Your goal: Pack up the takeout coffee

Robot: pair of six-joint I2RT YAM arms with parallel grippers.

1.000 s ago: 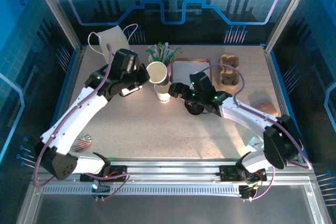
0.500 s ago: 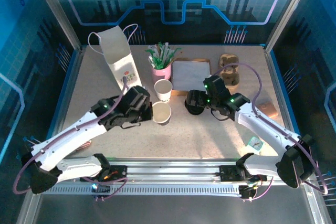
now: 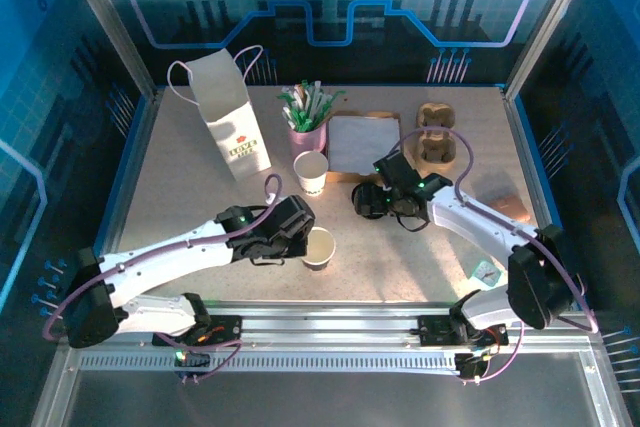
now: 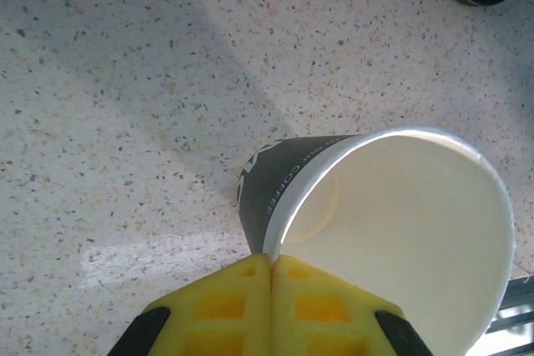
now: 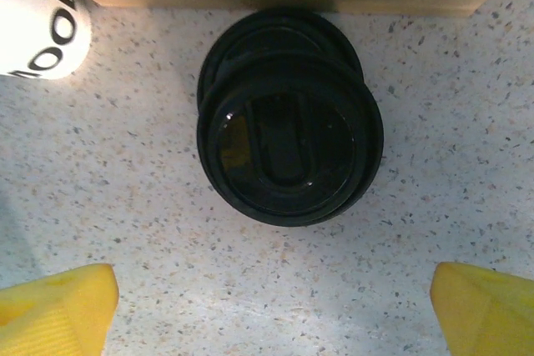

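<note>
Left claw (image 4: 271,264) is pinched tight on the rim of the paper cup (image 4: 392,231), near the table's (image 3: 200,187) front edge; its side reads "COFFEE". Right claw (image 5: 267,306) gapes wide and empty above the black lid (image 5: 288,152). Behind stand a second cup (image 3: 311,172), sachets (image 3: 308,107) and a bag (image 3: 235,127) marked "LOVE".

A paper bag (image 3: 235,127), a cup of sachets (image 3: 308,127), a tray (image 3: 358,142) and a cup carrier (image 3: 437,137) are ranged from left to right along the back of the table (image 3: 180,187), and a spare cup (image 3: 312,172) is stood just in front of the sachet cup. The lid (image 5: 288,152) is laid just before the tray's near edge, right of the spare cup, between the spread fingers of the right gripper (image 5: 271,310). Nearer the front and left of the lid, the paper cup (image 4: 400,231) is pinched at its rim by the closed left gripper (image 4: 271,268), set on its left side.
</note>
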